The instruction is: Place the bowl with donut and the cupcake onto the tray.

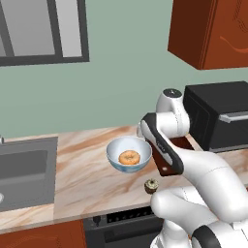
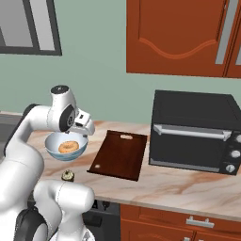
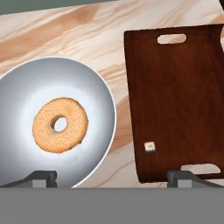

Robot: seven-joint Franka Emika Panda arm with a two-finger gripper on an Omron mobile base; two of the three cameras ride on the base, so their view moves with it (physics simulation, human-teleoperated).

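Above worktop [image 3: 65, 30], my tool [image 3: 111, 177] hangs spread wide, empty; bowl [image 3: 98, 94] with donut [image 3: 60, 124] beside tray [image 3: 175, 96]. Next: grasp bowl's rim.

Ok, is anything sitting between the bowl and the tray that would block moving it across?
Nothing visible does. The bowl with the donut sits right beside the tray, with bare counter between them. One tiny pale cube lies on the tray near a corner. The cupcake stands off toward the counter's front edge. The open gripper hovers above.
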